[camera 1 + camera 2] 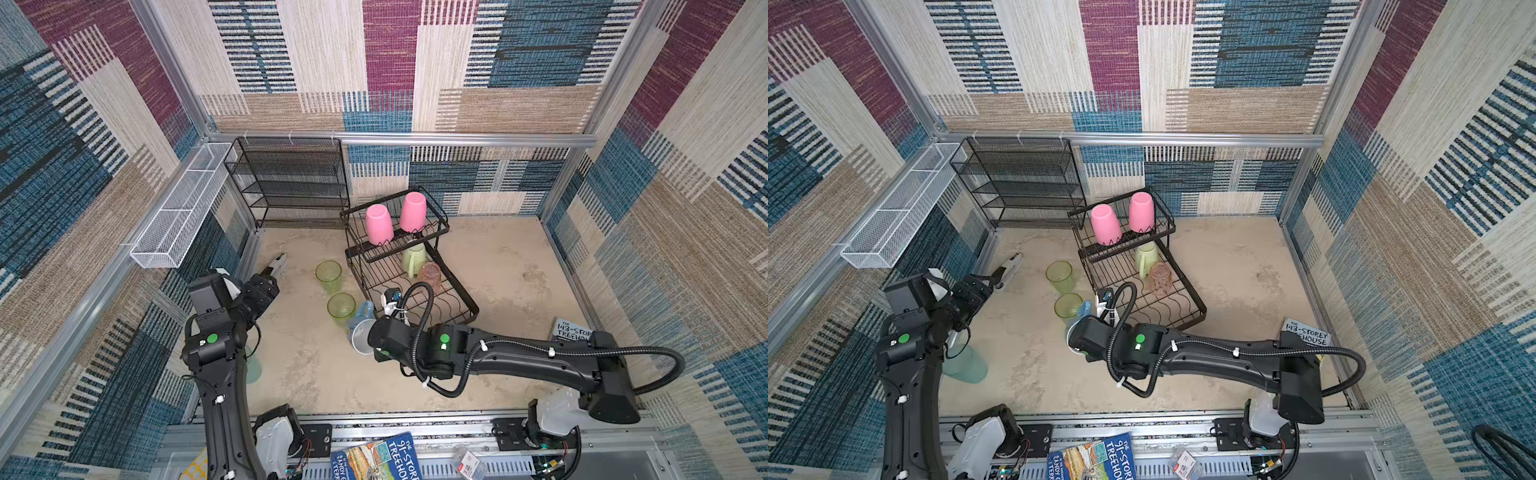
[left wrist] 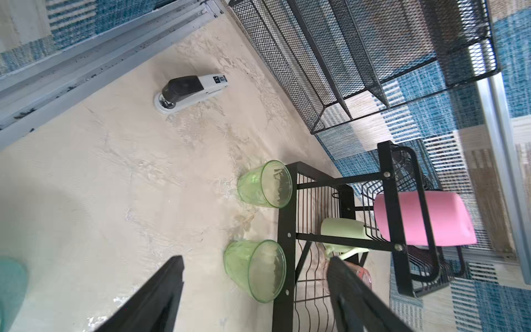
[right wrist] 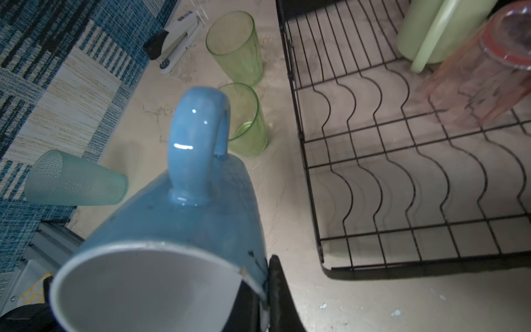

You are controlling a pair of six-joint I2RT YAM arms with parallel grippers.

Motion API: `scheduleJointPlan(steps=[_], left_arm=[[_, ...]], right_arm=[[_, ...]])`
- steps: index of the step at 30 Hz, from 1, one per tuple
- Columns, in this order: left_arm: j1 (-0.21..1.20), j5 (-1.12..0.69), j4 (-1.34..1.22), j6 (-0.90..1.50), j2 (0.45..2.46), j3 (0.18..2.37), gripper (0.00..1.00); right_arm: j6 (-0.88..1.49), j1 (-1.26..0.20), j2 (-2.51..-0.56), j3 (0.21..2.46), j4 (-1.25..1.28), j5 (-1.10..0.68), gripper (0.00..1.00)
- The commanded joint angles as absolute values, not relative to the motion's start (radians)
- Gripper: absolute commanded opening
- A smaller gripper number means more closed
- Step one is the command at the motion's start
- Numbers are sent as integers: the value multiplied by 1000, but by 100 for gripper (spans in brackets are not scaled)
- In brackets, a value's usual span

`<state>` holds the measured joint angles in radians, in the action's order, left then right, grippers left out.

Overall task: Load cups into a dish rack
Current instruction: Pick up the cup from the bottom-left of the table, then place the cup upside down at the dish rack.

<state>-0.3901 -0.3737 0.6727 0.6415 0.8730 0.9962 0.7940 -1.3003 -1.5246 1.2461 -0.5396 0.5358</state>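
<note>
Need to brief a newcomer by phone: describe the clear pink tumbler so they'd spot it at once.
Find the black wire dish rack by the back wall. On its lower tier, just in front of the raised upper tier, the clear pink tumbler stands beside the pale-green mug. Unlike the two opaque pink tumblers above, it is see-through.
</note>
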Motion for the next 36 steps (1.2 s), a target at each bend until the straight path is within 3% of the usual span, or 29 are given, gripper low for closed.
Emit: scheduleJointPlan(steps=[1,15,25,36], left_arm=[[-390,-451,693,673,879,1019,81],[-293,-555,757,735,929,1042,79],[-126,-554,813,846,970,1073,78],[83,-456,1050,966,1134,1250,75]], right_arm=[[581,-1302,-1495,1184,-220,694,0],[-38,-1299,-1480,905,471,737,0],[-342,-1294,-1586,837,793,773,0],[-611,-1293,-1620,767,1013,749,0]])
